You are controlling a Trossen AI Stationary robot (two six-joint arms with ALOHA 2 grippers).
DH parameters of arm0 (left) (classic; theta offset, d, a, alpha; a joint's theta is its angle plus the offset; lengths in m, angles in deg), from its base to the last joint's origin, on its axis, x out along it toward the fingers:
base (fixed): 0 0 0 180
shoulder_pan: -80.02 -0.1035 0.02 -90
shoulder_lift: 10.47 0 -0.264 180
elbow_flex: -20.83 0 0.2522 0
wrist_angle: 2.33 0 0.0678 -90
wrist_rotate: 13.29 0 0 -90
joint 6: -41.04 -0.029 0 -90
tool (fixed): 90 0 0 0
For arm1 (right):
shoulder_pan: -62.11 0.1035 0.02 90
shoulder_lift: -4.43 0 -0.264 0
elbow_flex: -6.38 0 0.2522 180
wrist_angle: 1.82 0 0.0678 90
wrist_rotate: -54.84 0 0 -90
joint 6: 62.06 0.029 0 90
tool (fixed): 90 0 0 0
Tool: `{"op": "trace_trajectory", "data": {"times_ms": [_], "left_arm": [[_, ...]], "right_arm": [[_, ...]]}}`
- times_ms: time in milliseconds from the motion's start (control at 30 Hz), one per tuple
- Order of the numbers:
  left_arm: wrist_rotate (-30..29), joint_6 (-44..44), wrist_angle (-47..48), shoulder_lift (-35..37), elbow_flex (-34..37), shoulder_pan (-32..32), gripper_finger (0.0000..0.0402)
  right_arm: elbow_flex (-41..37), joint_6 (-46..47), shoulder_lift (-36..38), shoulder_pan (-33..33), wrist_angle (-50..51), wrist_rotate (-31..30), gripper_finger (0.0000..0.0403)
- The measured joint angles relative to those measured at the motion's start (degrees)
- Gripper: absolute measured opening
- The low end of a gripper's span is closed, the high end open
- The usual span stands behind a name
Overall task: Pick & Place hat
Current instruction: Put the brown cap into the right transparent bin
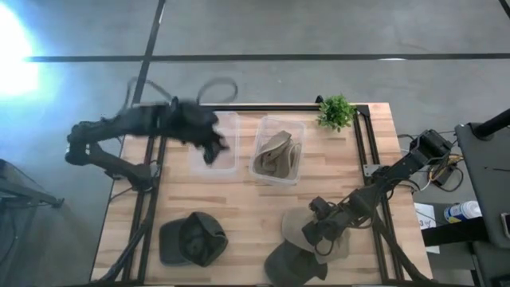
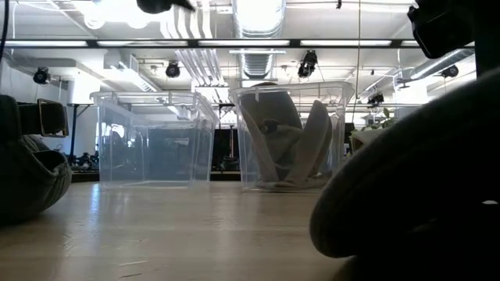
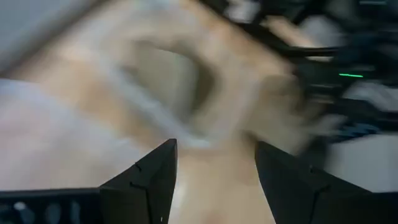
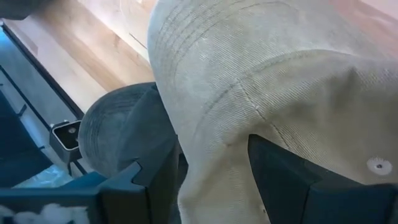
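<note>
Clear bins (image 1: 215, 143): 2. Hats on table: 3; binned: 1 (image 1: 276, 155).

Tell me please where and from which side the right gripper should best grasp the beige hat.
Probably the crown fabric, from above: the beige hat bulges up between the right gripper's open fingers, and its brim lies flat on a dark hat.

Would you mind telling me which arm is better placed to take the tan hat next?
The right. Its hand is already down on the tan hat at the table's front, fingers straddling the fabric in the right wrist view. The left hand is open over the empty bin, far from that hat.
</note>
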Motion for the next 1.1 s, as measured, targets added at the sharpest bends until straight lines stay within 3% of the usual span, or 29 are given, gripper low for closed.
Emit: {"op": "trace_trajectory", "data": {"times_ms": [100,200,433,600,867,1100], "left_arm": [[-1.02,9.36,-13.72,-0.99,6.30,10.43,0.0209],[-1.08,18.08,-28.59,-4.34,13.36,16.93,0.0209],[-1.11,41.04,-54.28,-14.87,26.95,23.07,0.0209],[-2.55,50.03,-73.75,-24.81,29.30,25.37,0.0209],[-4.34,53.27,-74.41,-38.59,21.03,26.12,0.0209],[-7.13,51.17,-72.32,-44.40,16.53,24.13,0.0209]], "right_arm": [[0.00,-2.53,0.00,-0.39,0.01,0.30,0.0189],[0.00,-4.05,0.00,-0.51,-0.11,0.65,0.0189],[0.00,-4.85,0.00,-0.09,-1.44,1.57,0.0189],[0.00,-5.92,-0.06,0.87,-1.56,1.57,0.0189],[0.00,-6.65,-3.28,2.40,-7.54,1.82,0.0189],[0.00,-8.47,-9.15,2.68,-10.85,3.68,0.0189]]}}
